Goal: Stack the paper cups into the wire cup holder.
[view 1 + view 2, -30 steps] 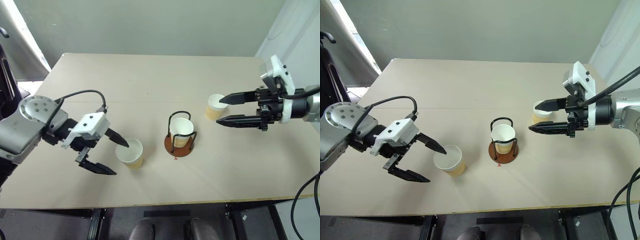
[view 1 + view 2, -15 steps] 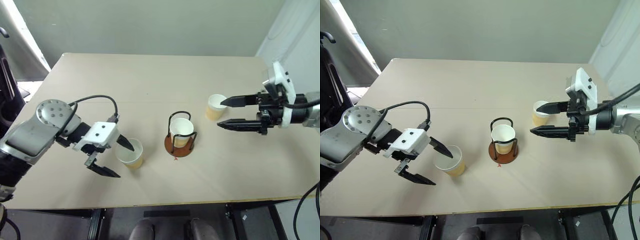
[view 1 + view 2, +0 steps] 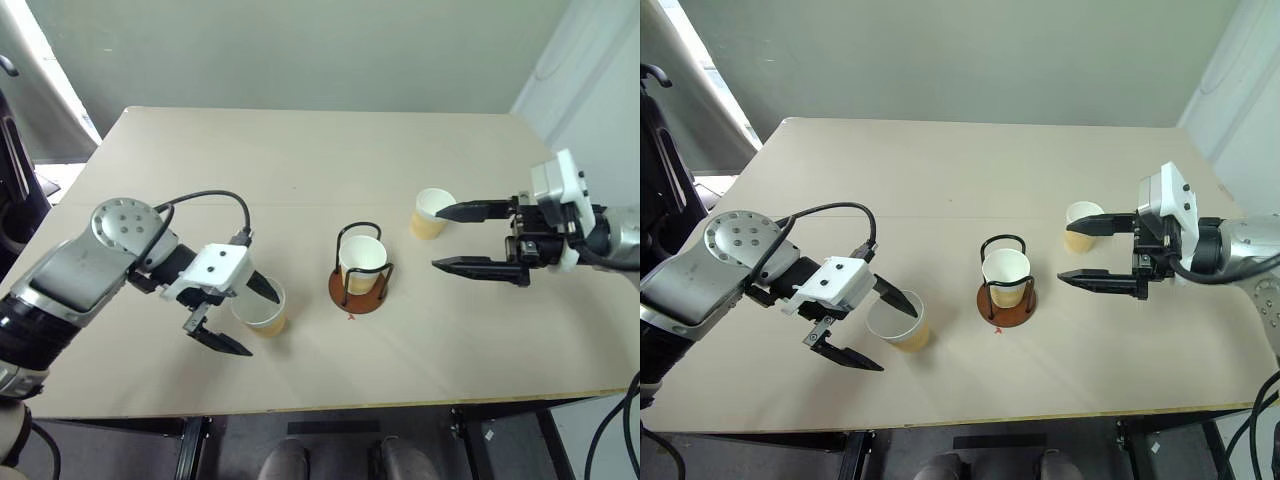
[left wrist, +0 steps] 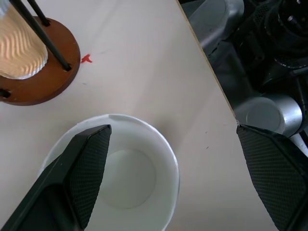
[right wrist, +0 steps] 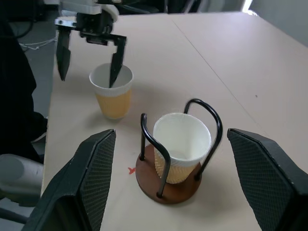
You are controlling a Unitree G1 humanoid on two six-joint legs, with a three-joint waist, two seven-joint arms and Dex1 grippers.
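So the left gripper (image 3: 236,313) has slid in toward the centre of the frame since a second ago. Before, its upper finger only just reached the rim of the near paper cup (image 3: 260,306) in the lower left of the frame; now that finger pokes down inside the cup's mouth while the other finger hangs outside on the side toward the surface's (image 3: 300,170) near edge. Fingers are spread wide around the cup wall, not squeezing it. In the left wrist view you can see one finger (image 4: 89,166) dipping into the white inside of the cup and the other one way off toward the edge of the surface.

The right gripper (image 3: 455,238) at the right of the frame looks lower than before and its fingers have spread wider. Fingers are apart and nothing is between them. The upper fingertip sits right at the rim of the far paper cup (image 3: 431,213), but I honestly can't tell if it's touching.

The wire cup holder (image 3: 361,268) is in the middle of the frame, same place as before, with one cup (image 3: 362,261) standing upright inside the wire loops on the reddish-brown base. There's a little red mark (image 3: 350,317) on the surface just beside the base. None of the three cups has shifted; two are still out on the surface, one on each side of the holder.
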